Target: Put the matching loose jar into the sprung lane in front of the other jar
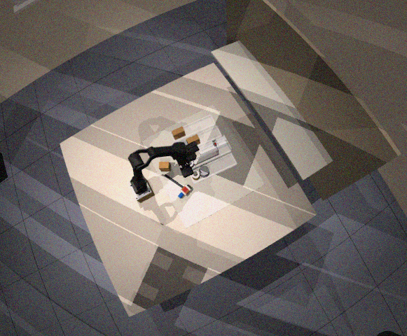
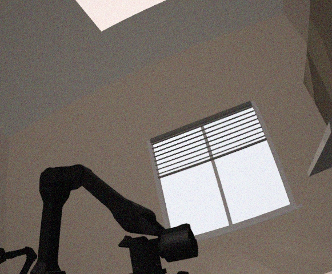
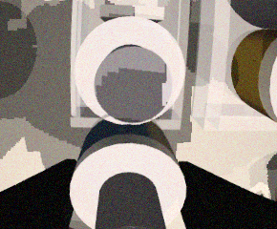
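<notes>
top view: the black arm (image 1: 160, 150) (image 2: 100, 194) is seen stretched from its base (image 1: 145, 197) towards the front of the sprung lane (image 1: 207, 153) (image 3: 78, 120), with the gripper (image 1: 186, 170) (image 2: 145, 254) (image 3: 126, 171) brought to the lane's near end. in the exterior view the elbow is bent high, the forearm is sloped down to the wrist, and the fingers are cut off by the lower edge.

the held jar (image 3: 129, 155) is clamped between the two black fingers, one being pressed to each side of it. its top is shown as a broad white ring around a dark grey middle, and a strip of dark blue side is revealed beyond the ring. it is held at the front of the sprung lane, in line with it; whether the front stop is touched by it cannot be told.

the old jar (image 3: 83, 72) is seen inside the sprung lane, just behind the front stop, and is marked by a similar white ring with a grey middle. whether the two jars are touching cannot be made out. to the right of the sprung lane in the wrist view, an amber jar (image 3: 248, 69) with a white top is seen.
</notes>
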You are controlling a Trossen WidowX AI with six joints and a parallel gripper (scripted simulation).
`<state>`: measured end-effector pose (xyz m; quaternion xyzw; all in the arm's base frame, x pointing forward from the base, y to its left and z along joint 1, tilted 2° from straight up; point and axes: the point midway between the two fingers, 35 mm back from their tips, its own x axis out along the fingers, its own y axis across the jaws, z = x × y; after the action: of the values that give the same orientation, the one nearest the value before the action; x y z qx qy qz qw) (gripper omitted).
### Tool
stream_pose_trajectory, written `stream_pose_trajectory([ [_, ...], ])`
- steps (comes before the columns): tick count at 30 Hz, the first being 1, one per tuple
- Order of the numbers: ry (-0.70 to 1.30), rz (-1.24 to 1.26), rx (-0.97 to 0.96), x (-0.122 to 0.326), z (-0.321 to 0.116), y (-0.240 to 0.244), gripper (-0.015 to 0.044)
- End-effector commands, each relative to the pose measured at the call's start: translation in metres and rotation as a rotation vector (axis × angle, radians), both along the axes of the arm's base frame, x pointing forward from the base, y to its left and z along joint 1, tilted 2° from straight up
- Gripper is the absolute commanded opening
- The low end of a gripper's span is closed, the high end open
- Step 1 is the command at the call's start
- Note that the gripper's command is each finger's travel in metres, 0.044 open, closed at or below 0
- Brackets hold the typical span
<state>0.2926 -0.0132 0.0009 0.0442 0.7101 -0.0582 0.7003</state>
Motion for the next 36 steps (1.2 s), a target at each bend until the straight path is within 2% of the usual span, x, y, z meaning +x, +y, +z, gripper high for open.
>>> stream_pose_trajectory([
  [1,-0.028,0.003,-0.003,0.01,0.003,-0.001,0.0],
  [36,-0.029,0.003,-0.003,0.022,0.004,-0.003,0.0],
])
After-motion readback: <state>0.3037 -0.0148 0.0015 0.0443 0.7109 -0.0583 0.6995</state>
